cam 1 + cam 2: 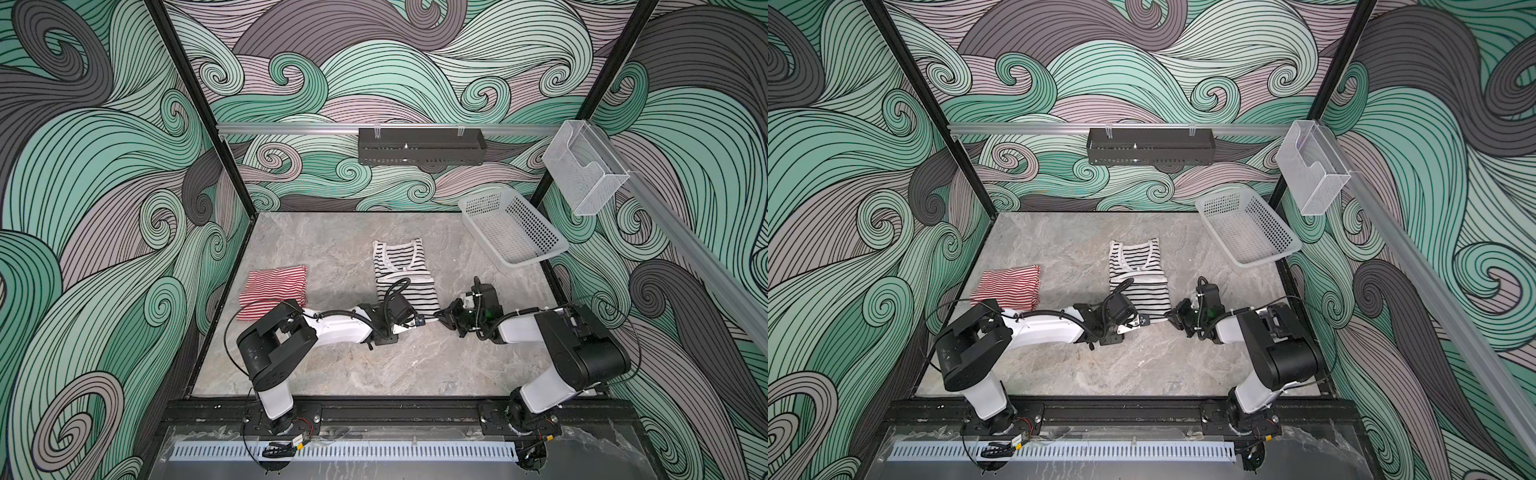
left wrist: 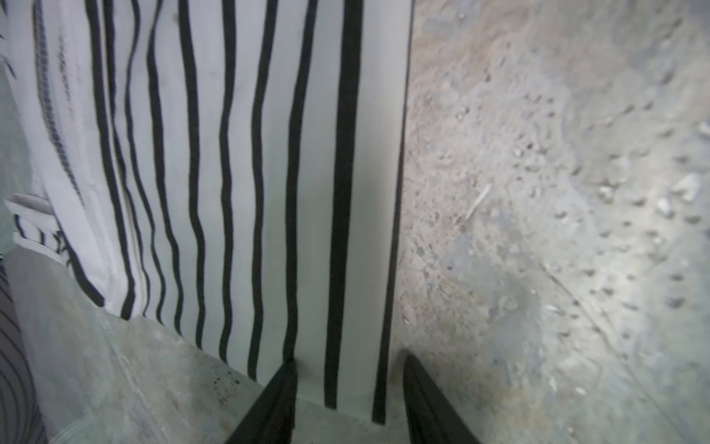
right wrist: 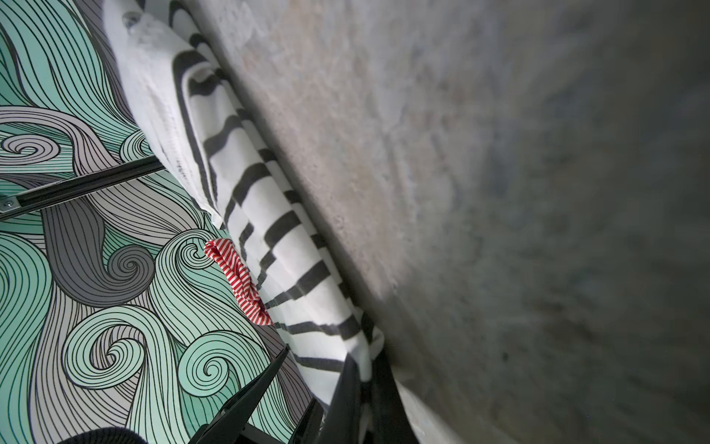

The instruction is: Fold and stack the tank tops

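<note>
Nearest me, both arms crouch low over the marble table (image 1: 332,361). The left gripper (image 2: 347,361) has its jaws apart, straddling the near left corner of the black-striped tank top (image 1: 405,270). The right gripper (image 3: 365,369) is pinched tight on its near right corner. Further left, well apart, lies the folded red-striped tank top (image 1: 274,291). Far right sits the white basket (image 1: 536,259).

No legible txt, labels or nos. anywhere.

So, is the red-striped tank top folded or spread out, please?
Folded: the red-striped tank top lies as a compact rectangle, no straps showing.
</note>
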